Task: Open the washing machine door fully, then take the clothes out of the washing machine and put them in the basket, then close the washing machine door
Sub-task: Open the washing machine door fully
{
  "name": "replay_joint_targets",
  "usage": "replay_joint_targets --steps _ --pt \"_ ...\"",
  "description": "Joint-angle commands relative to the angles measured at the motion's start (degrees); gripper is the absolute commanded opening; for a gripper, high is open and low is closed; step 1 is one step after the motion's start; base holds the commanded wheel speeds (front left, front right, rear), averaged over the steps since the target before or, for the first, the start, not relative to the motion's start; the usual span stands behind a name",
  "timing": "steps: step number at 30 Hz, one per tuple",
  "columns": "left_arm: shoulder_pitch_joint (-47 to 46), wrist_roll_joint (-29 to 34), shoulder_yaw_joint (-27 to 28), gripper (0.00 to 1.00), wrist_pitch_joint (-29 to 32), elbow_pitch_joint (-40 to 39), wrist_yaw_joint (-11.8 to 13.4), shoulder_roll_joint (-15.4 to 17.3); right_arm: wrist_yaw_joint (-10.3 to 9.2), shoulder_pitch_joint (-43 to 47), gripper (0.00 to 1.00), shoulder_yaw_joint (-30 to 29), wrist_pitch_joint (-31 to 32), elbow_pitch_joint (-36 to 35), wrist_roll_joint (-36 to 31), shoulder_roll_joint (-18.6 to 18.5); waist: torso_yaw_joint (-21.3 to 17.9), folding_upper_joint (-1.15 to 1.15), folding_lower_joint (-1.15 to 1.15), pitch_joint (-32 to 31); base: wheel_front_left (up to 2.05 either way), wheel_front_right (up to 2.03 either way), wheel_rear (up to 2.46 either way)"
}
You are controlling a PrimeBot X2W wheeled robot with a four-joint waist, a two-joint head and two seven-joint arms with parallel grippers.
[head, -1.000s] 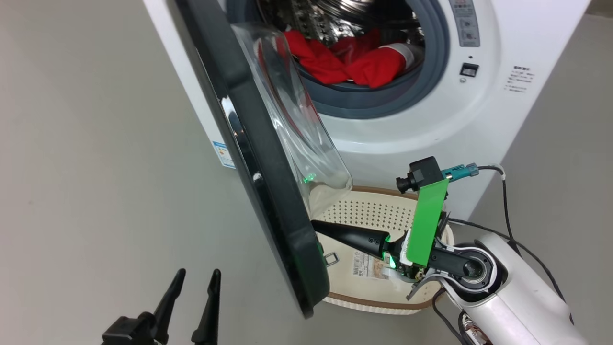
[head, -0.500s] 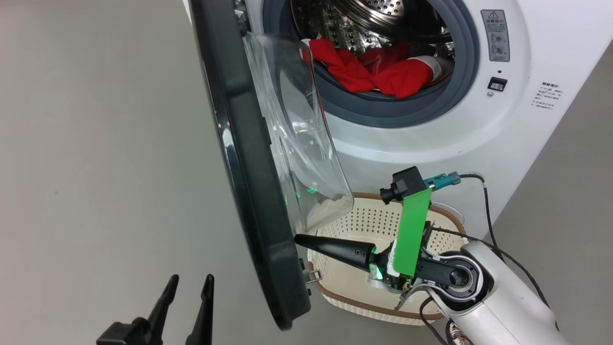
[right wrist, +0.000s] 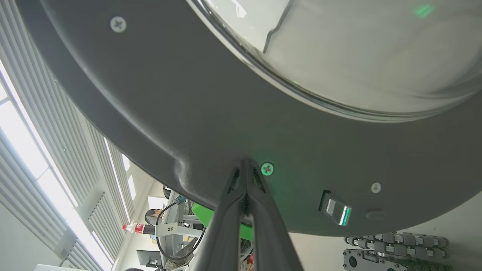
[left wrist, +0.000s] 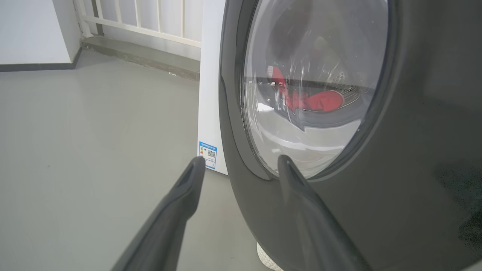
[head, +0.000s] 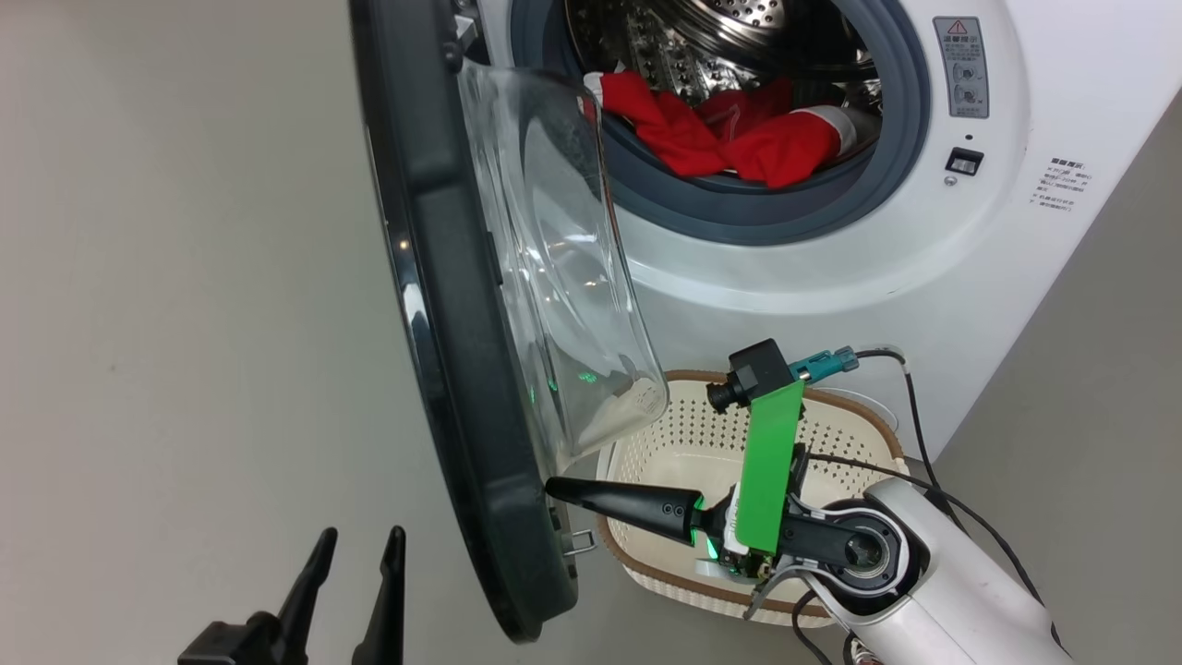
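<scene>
Black door [head: 434,277]: open, rim beside basket [head: 886,434].
Right claw [head: 552,487]: pinched together, tip against door's inner rim.
Left claw [head: 362,536]: apart, over floor [head: 185,323].

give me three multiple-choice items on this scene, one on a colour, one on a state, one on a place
1. The basket has a rim that is:
A. blue
B. brown
C. black

2. The door is:
A. swung open
B. shut
C. taken off

3. The clothes lie:
A. in the basket
B. over the door
C. in the drum

Answers:
1 B: a brown band runs round the top of its cream wall.
2 A: it stands edge-on in the head view and leaves the drum mouth uncovered.
3 C: the red heap sits inside the steel drum, and none of it is in the basket.
</scene>
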Motion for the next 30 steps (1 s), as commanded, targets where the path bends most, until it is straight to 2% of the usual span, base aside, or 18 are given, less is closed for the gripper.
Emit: replay_joint_targets --steps 1,17,18,19,21,24,25,27,30 --pt "0.1 0.0 1.9 1.00 -0.7 -1.6 0.4 0.6 0.40 -1.2 0.00 0.9 -0.7 -1.7 0.4 1.7 -0.1 0.00 0.00 -0.3 0.00 0.00 0.00" --pt "0.6 1.2 1.8 1.00 -0.7 -0.7 -0.1 0.6 0.40 3.4 0.00 -2.9 -4.4 -1.5 -3.2 1.6 -1.1 0.00 0.00 -2.5 0.00 0.00 0.00" --pt "0.7 1.2 1.9 1.00 -0.7 -0.7 -0.2 0.6 0.40 3.9 0.07 -3.2 -4.7 -1.5 -3.5 1.5 -1.2 0.00 0.00 -2.5 0.00 0.00 0.00" --pt "0.8 1.2 1.9 1.00 -0.7 -0.7 -0.2 0.6 0.40 4.8 0.22 -3.9 -5.3 -1.4 -4.3 1.2 -1.4 0.00 0.00 -2.6 0.00 0.00 0.00" --pt "0.8 1.2 2.0 1.00 -0.7 -0.7 -0.2 0.6 0.40 5.4 0.25 -4.2 -5.6 -1.4 -4.6 1.0 -1.5 0.00 0.00 -2.6 0.00 0.00 0.00" --pt "0.8 1.1 2.1 1.00 -0.7 -0.8 -0.3 0.6 0.40 7.1 0.46 -5.1 -6.1 -1.2 -5.1 0.2 -1.7 0.00 0.00 -2.6 0.00 0.00 0.00" --pt "0.9 1.1 2.1 1.00 -0.7 -0.8 -0.3 0.6 0.40 7.6 0.57 -5.4 -6.4 -1.2 -5.3 0.0 -1.8 0.00 0.00 -2.7 0.00 0.00 0.00" --pt "0.9 0.9 2.3 1.00 -0.7 -0.8 -0.3 0.6 0.40 8.8 1.00 -5.9 -6.9 -1.3 -5.7 -0.5 -2.0 0.00 0.00 -2.7 0.00 0.00 0.00" --pt "1.1 0.8 2.5 1.00 -0.7 -1.0 -0.4 0.6 0.40 10.5 1.00 -6.9 -8.1 -1.4 -6.2 -1.2 -2.3 0.00 0.00 -2.9 0.00 0.00 0.00"
